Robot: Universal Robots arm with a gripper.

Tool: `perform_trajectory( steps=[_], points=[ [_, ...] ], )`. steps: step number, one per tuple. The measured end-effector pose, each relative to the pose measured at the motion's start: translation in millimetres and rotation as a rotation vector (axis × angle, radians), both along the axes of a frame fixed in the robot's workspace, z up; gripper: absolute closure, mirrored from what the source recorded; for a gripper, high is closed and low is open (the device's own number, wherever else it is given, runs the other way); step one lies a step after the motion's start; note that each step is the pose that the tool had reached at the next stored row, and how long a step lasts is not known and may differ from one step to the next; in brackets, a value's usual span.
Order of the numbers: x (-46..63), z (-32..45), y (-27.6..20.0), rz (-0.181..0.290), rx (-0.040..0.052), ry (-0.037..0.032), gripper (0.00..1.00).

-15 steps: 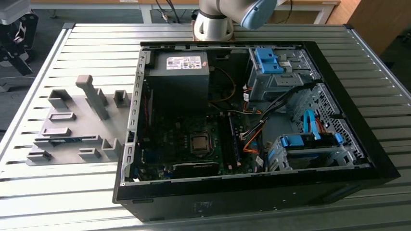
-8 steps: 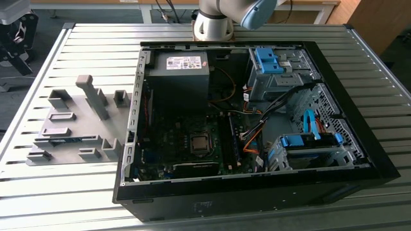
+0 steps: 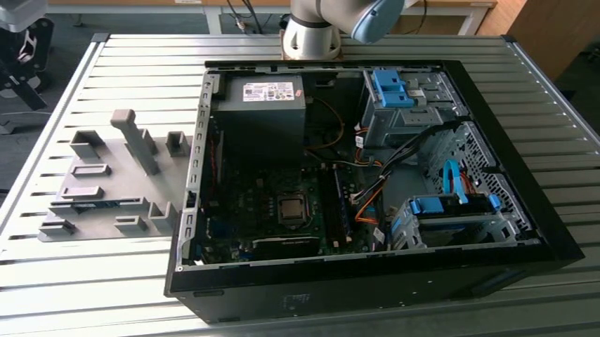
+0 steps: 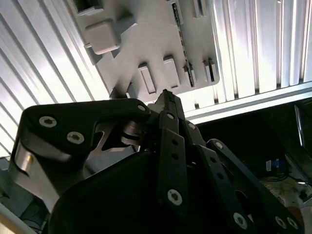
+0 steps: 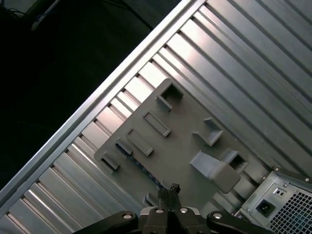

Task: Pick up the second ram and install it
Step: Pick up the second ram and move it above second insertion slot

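Above the grey tray (image 5: 185,141), the gripper (image 5: 171,190) hung empty, pinched shut on nothing, near the ram stick (image 3: 94,205) slotted on edge for grabbing.

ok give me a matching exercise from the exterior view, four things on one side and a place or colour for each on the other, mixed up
Things:
1. ram
2. tray
3. latches
4. power supply

Places or colours:
a. bright blue, inside the case
b. lying in the tray
c. grey, on the table beside the case, on the exterior view's left
d. in the case, at the end nearest the arm's base

Pairs: 1-b, 2-c, 3-a, 4-d
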State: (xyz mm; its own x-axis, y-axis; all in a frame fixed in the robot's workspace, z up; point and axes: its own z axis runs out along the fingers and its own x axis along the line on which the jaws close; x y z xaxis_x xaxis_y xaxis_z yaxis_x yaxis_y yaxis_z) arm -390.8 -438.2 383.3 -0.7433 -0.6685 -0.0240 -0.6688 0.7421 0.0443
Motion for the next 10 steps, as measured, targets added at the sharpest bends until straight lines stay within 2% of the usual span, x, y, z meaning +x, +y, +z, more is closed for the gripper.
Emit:
perform_trajectory(
  steps=[7,10],
  points=[
    [-0.2,-0.2,0.0,0.110,0.0000,0.0000,0.88],
    [-0.3,-0.2,0.0,0.129,0.0000,0.0000,0.88]
  ],
)
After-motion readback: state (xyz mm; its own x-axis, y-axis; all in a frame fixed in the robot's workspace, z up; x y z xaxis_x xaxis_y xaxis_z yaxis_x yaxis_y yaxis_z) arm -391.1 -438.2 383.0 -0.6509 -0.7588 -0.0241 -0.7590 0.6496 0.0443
